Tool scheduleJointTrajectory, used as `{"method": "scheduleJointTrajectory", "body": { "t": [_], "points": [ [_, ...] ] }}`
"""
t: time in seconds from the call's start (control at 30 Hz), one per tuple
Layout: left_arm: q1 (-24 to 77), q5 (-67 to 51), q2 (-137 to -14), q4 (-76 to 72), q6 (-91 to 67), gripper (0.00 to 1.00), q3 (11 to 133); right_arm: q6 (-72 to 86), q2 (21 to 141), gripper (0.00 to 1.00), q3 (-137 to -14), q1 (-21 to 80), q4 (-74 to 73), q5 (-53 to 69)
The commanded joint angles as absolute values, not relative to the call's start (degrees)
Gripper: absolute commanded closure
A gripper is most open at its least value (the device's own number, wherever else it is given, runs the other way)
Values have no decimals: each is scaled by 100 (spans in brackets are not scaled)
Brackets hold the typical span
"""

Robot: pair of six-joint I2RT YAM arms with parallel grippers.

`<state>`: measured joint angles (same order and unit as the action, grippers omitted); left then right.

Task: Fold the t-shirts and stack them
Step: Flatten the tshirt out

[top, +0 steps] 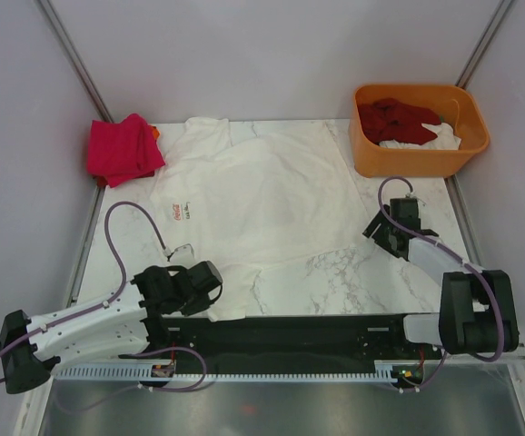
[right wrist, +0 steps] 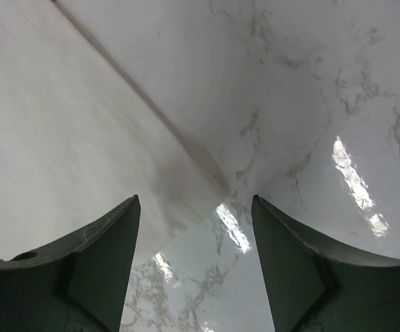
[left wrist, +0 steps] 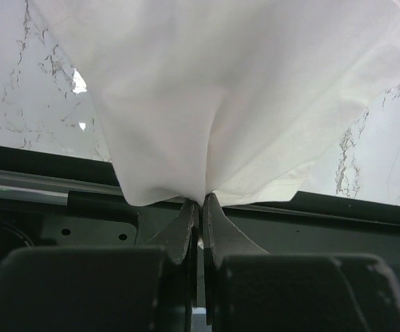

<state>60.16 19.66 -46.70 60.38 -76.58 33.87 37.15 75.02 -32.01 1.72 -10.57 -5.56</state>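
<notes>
Left gripper (left wrist: pixel 200 204): fingers pressed together, pinching a bunched edge of the large white cotton t-shirt (left wrist: pixel 241 90); cloth rises from the pinch in a fan of folds and fills most of the left wrist view; dark frame rail shows below and behind the fingers.

Right gripper (right wrist: pixel 194 200): fingers spread, nothing between the pads; a corner of the same white shirt (right wrist: pixel 61 138) lies flat on the table just ahead of the tips, nearer the right finger; whether either tip touches the cloth cannot be told.

Top view: left gripper (top: pixel 210 282) at the shirt's near-left edge, close to the table's near edge; right gripper (top: pixel 382 227) at the shirt's right side, angled toward it.

White t-shirt (top: pixel 262 191) spread over the middle of the white marble-pattern table (top: pixel 362 272), rumpled, not folded; small red printed marks (top: pixel 179 212) on its left part.

Bright pink-red t-shirt (top: pixel 122 147) folded at the far-left corner, just beside the white shirt.

Orange rectangular plastic tub (top: pixel 417 163) at the far-right corner; inside it a crumpled dark red t-shirt (top: pixel 397 118) and a white one (top: pixel 426 141), touching each other.
</notes>
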Motion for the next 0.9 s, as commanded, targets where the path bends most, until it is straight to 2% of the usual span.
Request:
{"method": "scheduleJointTrajectory", "body": {
  "t": [0.0,0.07,0.17,0.33,0.37,0.47,0.7,0.87],
  "points": [
    [5994,2267,-4667,6170,-7541,98,3560,3718,7953,27,-3164,114,-634,-176],
    [5994,2276,-4658,6170,-7550,98,3560,3709,8041,29,-3164,114,-580,-97],
    [5994,2285,-4632,6179,-7559,98,3568,3674,8086,40,-3138,106,-518,-44],
    [5994,2294,-4579,6179,-7576,98,3551,3577,7858,72,-3041,114,-597,-9],
    [5994,2294,-4579,6179,-7576,98,3559,3560,7805,84,-3006,114,-632,-9],
    [5994,2268,-4492,6196,-7559,98,3595,3516,7550,100,-2910,114,-808,-9],
    [5994,2198,-4193,6381,-7453,98,3858,3384,6725,100,-3006,114,-1748,184],
    [5994,2118,-4070,6959,-7427,98,4165,3454,5583,100,-3076,114,-2574,369]
  ]
}}
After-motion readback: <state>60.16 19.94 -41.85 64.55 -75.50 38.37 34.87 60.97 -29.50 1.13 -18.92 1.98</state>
